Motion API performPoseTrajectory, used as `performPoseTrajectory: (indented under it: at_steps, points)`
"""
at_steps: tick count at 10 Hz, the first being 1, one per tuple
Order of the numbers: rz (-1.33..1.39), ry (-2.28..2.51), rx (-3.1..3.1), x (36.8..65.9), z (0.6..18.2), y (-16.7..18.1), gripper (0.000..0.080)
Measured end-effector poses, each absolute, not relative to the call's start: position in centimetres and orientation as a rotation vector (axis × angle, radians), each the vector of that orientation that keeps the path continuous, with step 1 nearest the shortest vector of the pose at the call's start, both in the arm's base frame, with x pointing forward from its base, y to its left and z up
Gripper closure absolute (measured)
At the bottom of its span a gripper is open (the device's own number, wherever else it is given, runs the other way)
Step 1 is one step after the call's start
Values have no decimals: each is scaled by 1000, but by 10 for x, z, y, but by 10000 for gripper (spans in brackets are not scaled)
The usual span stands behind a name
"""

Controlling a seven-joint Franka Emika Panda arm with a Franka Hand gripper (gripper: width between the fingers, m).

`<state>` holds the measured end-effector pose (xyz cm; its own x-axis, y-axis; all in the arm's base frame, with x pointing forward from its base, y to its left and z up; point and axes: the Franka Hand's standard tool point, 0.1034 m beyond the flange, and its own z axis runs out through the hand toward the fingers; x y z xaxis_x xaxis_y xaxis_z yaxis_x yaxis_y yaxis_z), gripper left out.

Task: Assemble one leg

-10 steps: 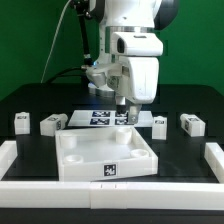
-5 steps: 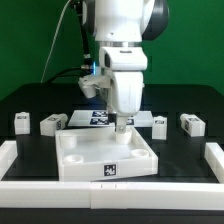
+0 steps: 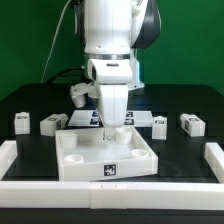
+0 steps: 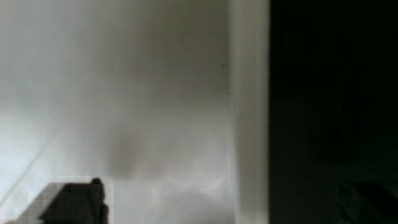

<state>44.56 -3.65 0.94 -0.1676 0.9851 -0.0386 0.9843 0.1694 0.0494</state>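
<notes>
You have nothing fitted yet: the leg (image 3: 50,124) and three like it lie loose on the surface (image 3: 30,103) flanking the tabletop (image 3: 75,165), and your claw (image 3: 110,132) hangs low over that, wide open.

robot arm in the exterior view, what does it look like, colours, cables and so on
The arm has glossy white, rounded, bulky shells, with a black section at the upper joint. A thin pale cable hangs beside it. The gripper housing is white too and narrows toward its tip. No markings are legible.
</notes>
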Motion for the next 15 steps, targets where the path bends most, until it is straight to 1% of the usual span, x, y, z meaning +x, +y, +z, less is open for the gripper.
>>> performPoseTrajectory:
  at_steps: [3,5,6,7,8,13,15]
  points:
    - [26,2314,2028,449,10,-36,161]
    - [24,2314,2030,448,9,-36,516]
    - [24,2314,2031,448,9,-36,650]
    - [24,2315,2031,448,8,-36,650]
    - [24,2313,2032,448,8,-37,740]
    - [22,2307,2042,449,8,-35,740]
    - [25,2283,2070,458,10,-10,739]
